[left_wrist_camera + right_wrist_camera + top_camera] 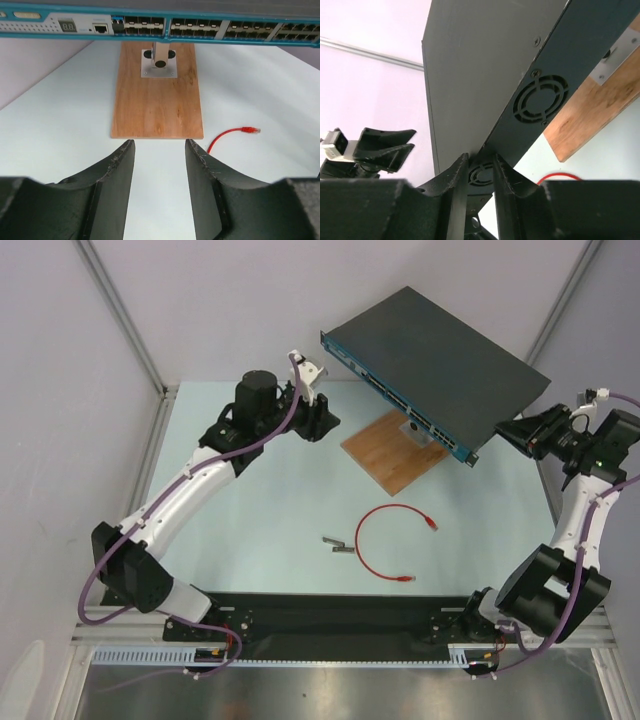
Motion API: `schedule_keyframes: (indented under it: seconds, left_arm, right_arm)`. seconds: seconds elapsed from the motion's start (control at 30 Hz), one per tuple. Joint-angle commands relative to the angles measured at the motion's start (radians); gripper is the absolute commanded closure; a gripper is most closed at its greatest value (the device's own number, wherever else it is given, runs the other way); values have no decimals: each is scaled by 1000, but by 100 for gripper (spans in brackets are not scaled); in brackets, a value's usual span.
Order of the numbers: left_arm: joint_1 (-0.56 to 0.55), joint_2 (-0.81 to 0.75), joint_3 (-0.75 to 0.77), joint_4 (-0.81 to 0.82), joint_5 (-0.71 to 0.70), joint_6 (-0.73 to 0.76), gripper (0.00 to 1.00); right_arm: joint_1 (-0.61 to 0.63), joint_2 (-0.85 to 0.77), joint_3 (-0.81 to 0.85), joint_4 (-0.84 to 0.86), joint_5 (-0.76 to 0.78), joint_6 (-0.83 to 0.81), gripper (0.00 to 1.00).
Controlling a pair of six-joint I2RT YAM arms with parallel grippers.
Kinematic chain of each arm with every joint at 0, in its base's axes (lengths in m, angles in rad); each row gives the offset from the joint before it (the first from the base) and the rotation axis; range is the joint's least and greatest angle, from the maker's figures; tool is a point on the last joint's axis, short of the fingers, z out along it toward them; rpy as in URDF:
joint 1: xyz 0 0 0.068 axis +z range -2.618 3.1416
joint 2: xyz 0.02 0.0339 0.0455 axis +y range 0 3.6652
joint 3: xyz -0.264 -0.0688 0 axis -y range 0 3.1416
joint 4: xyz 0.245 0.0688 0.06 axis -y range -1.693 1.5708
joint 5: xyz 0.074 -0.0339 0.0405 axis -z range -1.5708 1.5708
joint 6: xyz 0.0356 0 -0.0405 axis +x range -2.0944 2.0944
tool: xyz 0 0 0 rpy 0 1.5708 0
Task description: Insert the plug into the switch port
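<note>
**Plug lying loose on the table, both claws up by the switch**

Nearest the arm bases, the red patch cable [361, 540] is lying in an open loop on the pale table [260, 510], with neither claw touching it. Its nearer plug [404, 580] is resting at the loop's near end. Its farther plug [431, 523] is lying at the loop's right side, well apart from the switch. Just left of the loop, two small grey metal pieces [344, 549] are lying close together.

Beyond them the wooden board [380, 455] is sitting flat, carrying a metal stand [159, 59] that is holding the network switch [440, 350] up off the table. The left gripper [159, 145] is hovering off the board's left side, facing the switch's teal front. Its jaws are standing released, with nothing between them. The switch ports [197, 27] are running in rows along that front face.

The right gripper [480, 159] is sitting at the switch's right end. Its fingers are standing a narrow slot apart, and the vented end face is showing through the slot. I cannot tell whether they are clenching on the casing.
</note>
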Motion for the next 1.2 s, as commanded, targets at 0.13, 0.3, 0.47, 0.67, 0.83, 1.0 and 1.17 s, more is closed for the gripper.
schedule_keyframes:
  seconds: [0.13, 0.3, 0.47, 0.67, 0.83, 1.0, 1.17]
  left_arm:
    - [13, -14, -11, 34, 51, -14, 48]
    - [15, -15, -4, 31, 62, -23, 48]
    - [13, -26, -2, 30, 66, -25, 47]
    - [16, -26, -4, 33, 73, -39, 47]
    - [19, -38, -28, 45, 85, -63, 45]
    - [33, -50, -74, 53, 116, -88, 44]
    - [39, -58, -111, 48, 128, -102, 44]
  right_arm:
    - [15, -28, -35, 191, 66, 54, 7]
    - [12, -86, -84, 144, 80, 33, 0]
    - [39, -103, -158, 201, 86, 78, 0]
    - [145, -82, -282, 511, 109, 284, 0]
    - [183, -53, -375, 774, 118, 457, 5]
    - [185, -39, -383, 835, 98, 482, 58]
    - [122, -17, -351, 783, 66, 471, 100]
